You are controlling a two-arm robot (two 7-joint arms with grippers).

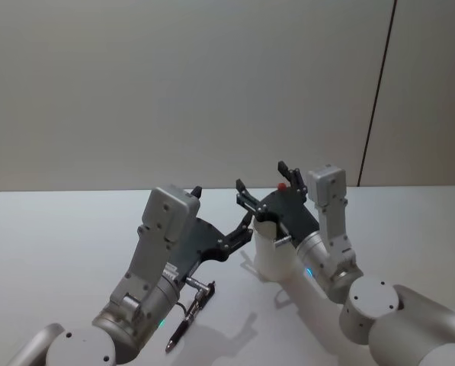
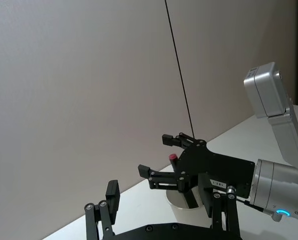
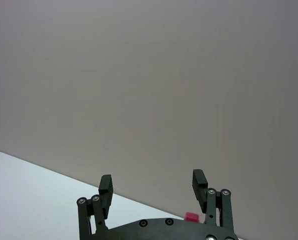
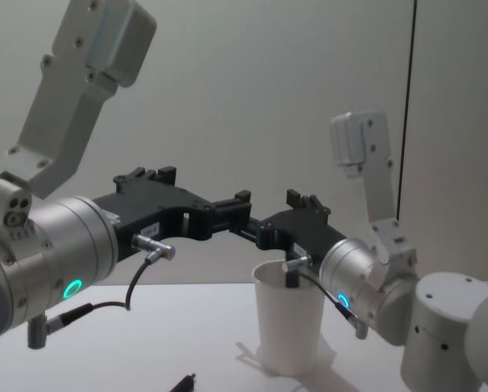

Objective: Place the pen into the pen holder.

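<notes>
A dark pen (image 1: pixel 187 317) lies on the white table beside my left forearm, with nothing holding it; its tip shows in the chest view (image 4: pixel 183 383). The pen holder, a white paper cup (image 1: pixel 268 253) (image 4: pixel 288 327) (image 2: pixel 176 202), stands upright at the centre. My right gripper (image 1: pixel 261 176) (image 4: pixel 288 214) (image 3: pixel 152 179) hovers open just over the cup's rim, empty. My left gripper (image 1: pixel 222 207) (image 4: pixel 203 186) is raised above the table left of the cup, pointing towards it, open and empty.
The red end of another dark pen, standing in the cup, pokes up well above the rim between the right gripper's open fingers. The table (image 1: pixel 52 244) stretches left and right, with a plain wall behind it.
</notes>
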